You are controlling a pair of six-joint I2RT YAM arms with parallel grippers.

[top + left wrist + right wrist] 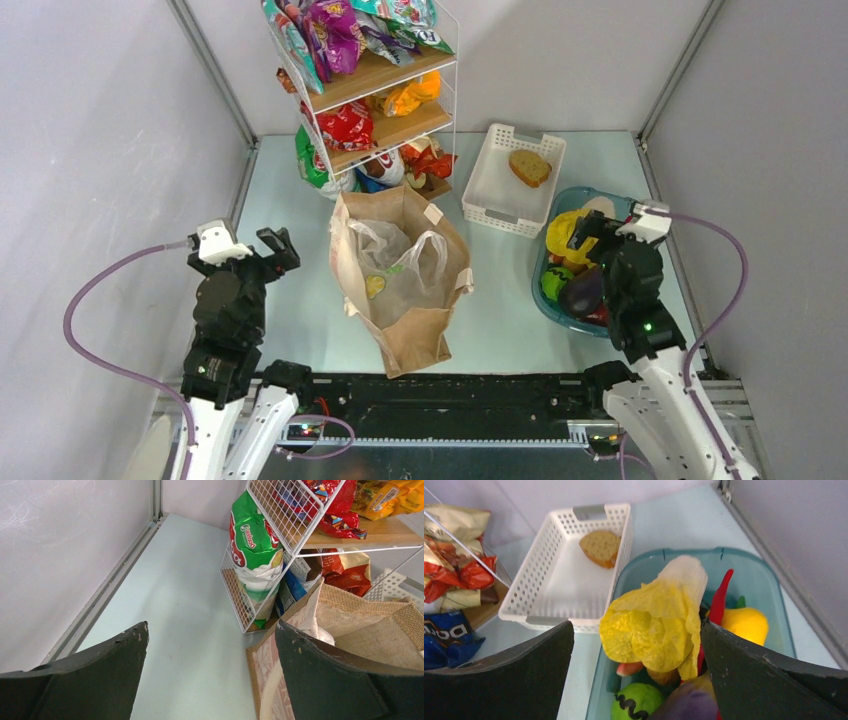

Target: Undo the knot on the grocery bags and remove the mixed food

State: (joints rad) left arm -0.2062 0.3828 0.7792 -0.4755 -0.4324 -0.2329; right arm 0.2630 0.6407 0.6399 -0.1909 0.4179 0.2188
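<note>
A brown bag (415,330) stands open-topped in the middle of the table, and a thin clear plastic bag (400,270) sits inside it with its loop handles (432,243) up. Something yellow-green (375,287) shows through the plastic. My left gripper (281,250) is open, just left of the brown bag (380,625), with nothing between its fingers (100,675). My right gripper (590,235) hangs open over a blue tub (538,292). In the tub lie a purple eggplant (689,702), a red chili (720,597), a yellow fruit (746,625), a green fruit (636,702) and a yellow leafy piece (659,620).
A white wire shelf (385,130) with snack packets (345,125) stands behind the bag; a green packet (252,555) leans in its lowest tier. A white slatted basket (490,190) holding a bread slice (529,167) sits between shelf and tub. Walls close both sides.
</note>
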